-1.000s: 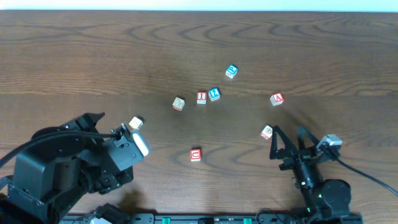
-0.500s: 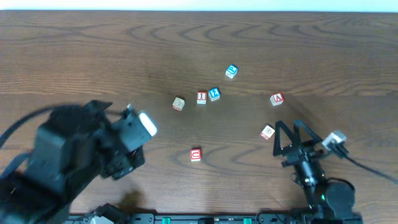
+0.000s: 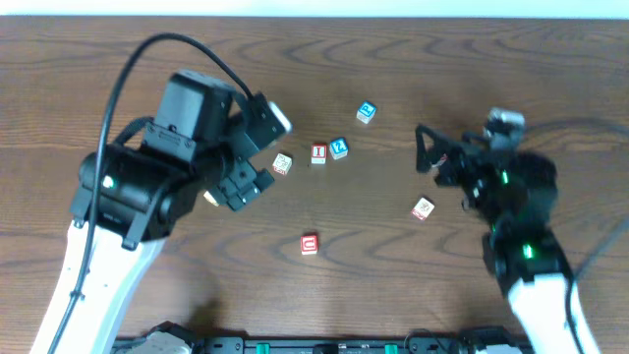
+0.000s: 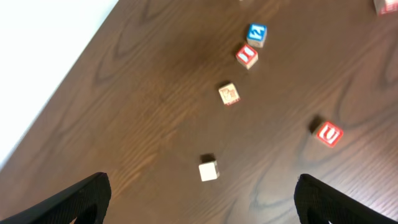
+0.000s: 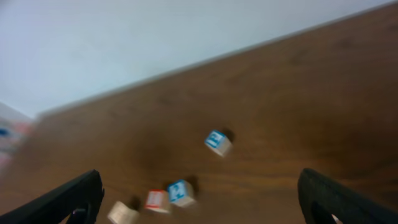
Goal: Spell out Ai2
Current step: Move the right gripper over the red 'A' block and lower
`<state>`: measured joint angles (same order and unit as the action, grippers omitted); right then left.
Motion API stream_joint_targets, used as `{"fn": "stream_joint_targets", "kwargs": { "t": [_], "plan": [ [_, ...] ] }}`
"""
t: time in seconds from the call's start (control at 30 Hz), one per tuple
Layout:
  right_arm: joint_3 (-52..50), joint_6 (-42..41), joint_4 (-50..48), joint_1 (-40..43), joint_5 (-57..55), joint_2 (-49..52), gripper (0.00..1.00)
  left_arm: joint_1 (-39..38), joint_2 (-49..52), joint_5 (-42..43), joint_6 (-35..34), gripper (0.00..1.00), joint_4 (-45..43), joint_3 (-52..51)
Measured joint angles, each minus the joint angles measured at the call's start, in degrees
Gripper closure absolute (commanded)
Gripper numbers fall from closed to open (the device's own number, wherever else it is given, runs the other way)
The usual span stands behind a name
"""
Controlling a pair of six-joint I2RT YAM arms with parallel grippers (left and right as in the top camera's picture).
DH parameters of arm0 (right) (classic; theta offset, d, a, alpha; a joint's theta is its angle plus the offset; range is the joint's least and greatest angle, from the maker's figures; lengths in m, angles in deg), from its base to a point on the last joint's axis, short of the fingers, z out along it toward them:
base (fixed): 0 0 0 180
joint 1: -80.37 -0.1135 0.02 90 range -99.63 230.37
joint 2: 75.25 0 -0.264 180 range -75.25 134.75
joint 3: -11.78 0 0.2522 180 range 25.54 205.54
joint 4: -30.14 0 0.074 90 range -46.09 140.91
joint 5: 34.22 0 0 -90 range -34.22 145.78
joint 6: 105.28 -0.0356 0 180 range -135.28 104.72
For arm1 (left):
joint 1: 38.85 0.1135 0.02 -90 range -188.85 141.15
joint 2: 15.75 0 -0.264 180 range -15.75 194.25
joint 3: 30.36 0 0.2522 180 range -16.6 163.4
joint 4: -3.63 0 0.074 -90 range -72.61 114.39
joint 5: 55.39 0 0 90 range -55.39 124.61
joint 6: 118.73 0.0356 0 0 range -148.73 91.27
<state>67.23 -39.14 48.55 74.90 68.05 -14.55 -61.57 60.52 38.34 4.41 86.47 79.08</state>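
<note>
Several letter blocks lie on the wooden table. A red I block (image 3: 318,153) touches a blue 2 block (image 3: 339,148); both also show in the left wrist view, I block (image 4: 247,55) and 2 block (image 4: 256,34), and blurred in the right wrist view, I block (image 5: 157,200) and 2 block (image 5: 179,191). The A block is just visible; my right gripper (image 3: 432,157) partly covers the spot right of the pair. My right gripper (image 5: 205,208) is open and empty. My left gripper (image 3: 241,185) is open and empty above a white block (image 4: 209,170).
A beige block (image 3: 282,163) lies left of the I block. Another blue block (image 3: 366,112) lies farther back, a red U block (image 3: 310,244) nearer the front, and a pale red-marked block (image 3: 423,208) at the right. The table's far edge meets a white wall (image 5: 155,37).
My left arm has swung from the front left corner up over the table's left middle. My right arm has moved from the front right to the far right, partly covering the red A block.
</note>
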Motion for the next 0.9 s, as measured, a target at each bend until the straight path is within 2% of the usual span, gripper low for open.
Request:
{"fn": "stream_joint_targets", "kwargs": {
  "t": [0.27, 0.43, 0.9],
  "plan": [
    [19.1, 13.0, 15.8, 0.0, -6.3, 20.1, 0.01, 9.9, 5.5, 11.5, -0.4, 0.05, -2.3, 0.0],
    [26.6, 18.6, 21.4, 1.3, -10.0, 27.5, 0.01, 11.7, 11.2, 16.3, -0.5, 0.05, -4.2, 0.0],
    [28.0, 23.0, 27.7, 3.3, -11.9, 38.8, 0.01, 11.7, 26.7, 22.8, -6.0, 0.05, -10.7, 0.0]
  ]
}}
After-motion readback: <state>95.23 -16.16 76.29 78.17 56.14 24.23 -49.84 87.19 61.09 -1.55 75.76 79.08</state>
